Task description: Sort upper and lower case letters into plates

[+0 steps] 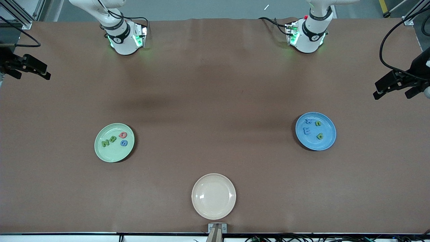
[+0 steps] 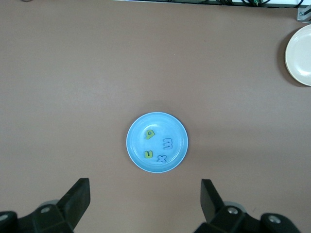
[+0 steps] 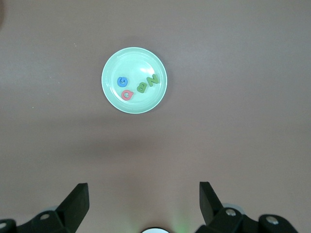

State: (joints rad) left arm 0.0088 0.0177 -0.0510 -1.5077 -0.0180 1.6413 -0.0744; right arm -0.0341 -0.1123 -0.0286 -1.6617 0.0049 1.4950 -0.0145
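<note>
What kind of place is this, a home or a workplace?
Most likely a robotics lab. Two arm bases are bolted at the edge of a brown-covered table, aluminium framing stands at the corner, and loose cables trail beside it. Nothing domestic shows.

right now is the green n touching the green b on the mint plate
Not touching. In the right wrist view the green N and green B lie close together on the mint plate, a narrow strip of plate showing between them.
</note>
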